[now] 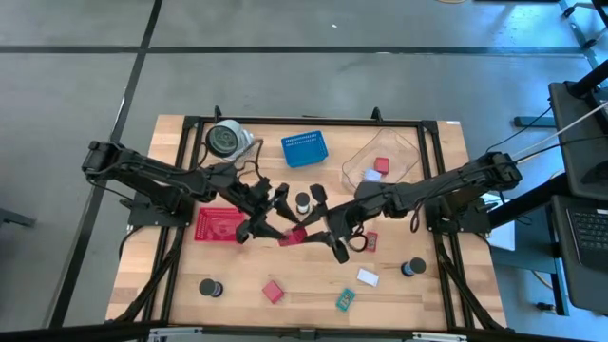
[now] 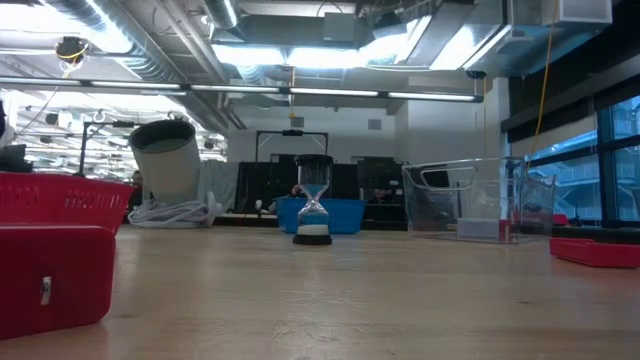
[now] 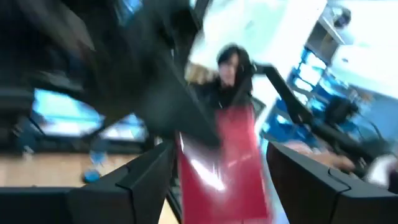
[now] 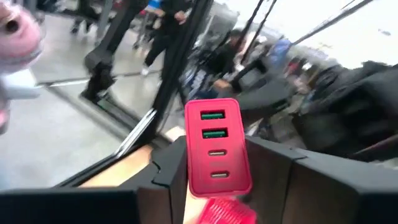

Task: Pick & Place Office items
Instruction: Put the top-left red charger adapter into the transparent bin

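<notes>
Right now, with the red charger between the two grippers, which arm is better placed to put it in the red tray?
Probably left. The left gripper sits right beside the red tray; the right gripper, gripping the red charger, would have to reach past it.

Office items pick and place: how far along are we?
Done: red piece and white block in the clear tub. In hand: red charger, right gripper jaws closed on it, left gripper letting go, likely a handover. Left: several loose pieces, including hourglass, teal block.
</notes>
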You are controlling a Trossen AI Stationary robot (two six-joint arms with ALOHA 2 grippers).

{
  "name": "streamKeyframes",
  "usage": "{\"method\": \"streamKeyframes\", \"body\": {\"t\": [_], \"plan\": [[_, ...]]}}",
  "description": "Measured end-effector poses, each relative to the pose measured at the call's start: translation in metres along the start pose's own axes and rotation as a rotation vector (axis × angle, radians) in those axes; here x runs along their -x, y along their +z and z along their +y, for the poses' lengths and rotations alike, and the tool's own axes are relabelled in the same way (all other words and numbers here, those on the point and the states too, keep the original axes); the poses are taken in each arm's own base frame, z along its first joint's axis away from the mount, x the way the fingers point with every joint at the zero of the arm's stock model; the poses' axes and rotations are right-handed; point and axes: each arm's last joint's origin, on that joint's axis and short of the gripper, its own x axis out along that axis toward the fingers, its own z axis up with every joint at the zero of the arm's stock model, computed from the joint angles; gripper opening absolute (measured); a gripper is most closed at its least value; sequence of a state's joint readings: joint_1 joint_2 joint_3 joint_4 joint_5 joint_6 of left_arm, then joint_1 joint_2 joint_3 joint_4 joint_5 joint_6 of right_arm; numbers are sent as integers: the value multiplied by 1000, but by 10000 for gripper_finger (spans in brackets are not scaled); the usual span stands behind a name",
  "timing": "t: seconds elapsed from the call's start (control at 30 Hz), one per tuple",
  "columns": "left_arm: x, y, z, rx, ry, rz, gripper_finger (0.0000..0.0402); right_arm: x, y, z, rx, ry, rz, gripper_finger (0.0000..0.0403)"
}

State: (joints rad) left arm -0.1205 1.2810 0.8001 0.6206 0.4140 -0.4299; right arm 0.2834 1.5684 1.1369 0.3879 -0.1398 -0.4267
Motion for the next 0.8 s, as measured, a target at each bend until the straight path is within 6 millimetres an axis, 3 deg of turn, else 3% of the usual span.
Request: {"method": "streamKeyframes", "body": {"t": [0.3, 0.47, 0.57, 0.8], "plan": [[6, 13, -6, -21, -39, -68, 269, -1, 0, 5, -37, -16, 30, 125], [23, 24, -5, -16, 12, -46, 268, 8, -7, 8, -194, -140, 239, 125], [34, 25, -2, -20, 74, 8, 267, 28, -5, 6, -391, -268, 384, 129], [49, 21, 2, -14, 182, 116, 267, 102, -7, -8, -700, -663, 722, 127]]}}
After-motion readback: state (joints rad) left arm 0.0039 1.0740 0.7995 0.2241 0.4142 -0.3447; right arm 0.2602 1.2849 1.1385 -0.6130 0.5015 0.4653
